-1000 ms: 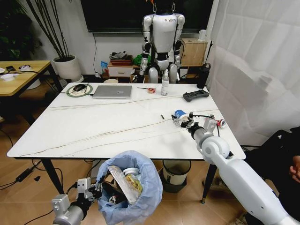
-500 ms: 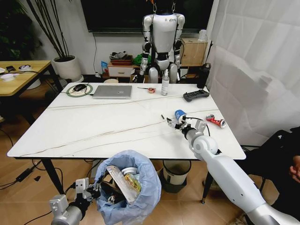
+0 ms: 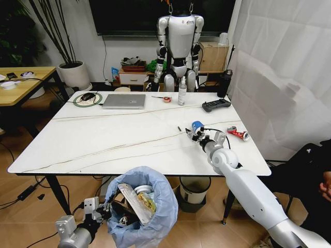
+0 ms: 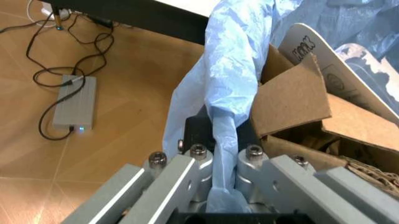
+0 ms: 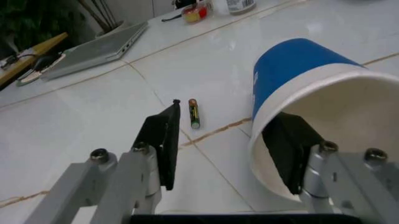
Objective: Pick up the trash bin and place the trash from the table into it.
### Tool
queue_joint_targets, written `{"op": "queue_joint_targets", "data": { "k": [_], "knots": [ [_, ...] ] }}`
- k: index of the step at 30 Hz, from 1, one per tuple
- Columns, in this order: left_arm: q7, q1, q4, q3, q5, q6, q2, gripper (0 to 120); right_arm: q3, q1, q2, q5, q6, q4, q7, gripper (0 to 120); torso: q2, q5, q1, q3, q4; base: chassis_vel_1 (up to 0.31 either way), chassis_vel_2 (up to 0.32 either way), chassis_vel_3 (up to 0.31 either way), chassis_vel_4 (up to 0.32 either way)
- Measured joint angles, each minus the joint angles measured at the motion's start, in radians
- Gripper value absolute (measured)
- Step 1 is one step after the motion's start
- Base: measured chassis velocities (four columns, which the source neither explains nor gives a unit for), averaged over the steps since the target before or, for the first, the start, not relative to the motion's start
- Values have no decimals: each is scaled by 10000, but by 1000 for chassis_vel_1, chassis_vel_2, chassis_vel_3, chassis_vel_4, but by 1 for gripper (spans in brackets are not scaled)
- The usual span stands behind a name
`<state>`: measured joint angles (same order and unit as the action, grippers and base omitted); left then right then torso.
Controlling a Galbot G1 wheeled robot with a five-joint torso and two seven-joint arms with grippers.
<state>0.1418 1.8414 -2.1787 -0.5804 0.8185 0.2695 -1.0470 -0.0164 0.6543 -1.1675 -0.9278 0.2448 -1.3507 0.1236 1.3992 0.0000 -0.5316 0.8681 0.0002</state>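
While the left pincer [image 4: 215,161] pinches the blue bag of the trash bin [image 3: 146,206] below the surface's [image 3: 119,139] near edge, the right pincer [image 5: 227,140] stands spread at the blue paper cup [image 5: 311,107], one finger inside its mouth, beside a small battery [image 5: 194,113].

A wood-plank floor [image 3: 20,206] is running under everything, with a black cable [image 3: 15,194] trailing across it. A white curtain [image 3: 282,72] is hanging along the right side. A dark screen [image 3: 129,15] is sitting on the white back wall, a potted plant [image 3: 72,72] is standing beside a wooden desk [image 3: 23,82], and a humanoid robot [image 3: 179,46] is hanging by a low cabinet [image 3: 133,78].
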Motion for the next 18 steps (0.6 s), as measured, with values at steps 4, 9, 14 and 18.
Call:
{"op": "queue_joint_targets", "data": {
  "k": [4, 9, 14, 18],
  "knots": [
    [-3, -11, 5, 0, 6, -4, 3, 0, -4, -41, 1, 31, -6, 99, -2, 29, 0, 0, 0, 0, 0, 0, 0, 0, 0],
    [-17, -45, 56, 1, 17, -11, 24, 0, -24, -82, -23, 133, -29, 314, -14, 10, 0, 0, 0, 0, -1, 0, 0, 0, 0],
    [-27, -76, 106, 7, 35, -16, 51, 0, -38, -87, -36, 196, -75, 387, -75, 0, 0, 0, 0, 0, 0, 0, 0, 0, 0],
    [-30, -157, 134, 33, 70, -18, 87, 0, -79, -33, -49, 358, -174, 408, -158, 0, 1, 1, 0, 0, 1, 0, 0, 0, 0]
  ]
}}
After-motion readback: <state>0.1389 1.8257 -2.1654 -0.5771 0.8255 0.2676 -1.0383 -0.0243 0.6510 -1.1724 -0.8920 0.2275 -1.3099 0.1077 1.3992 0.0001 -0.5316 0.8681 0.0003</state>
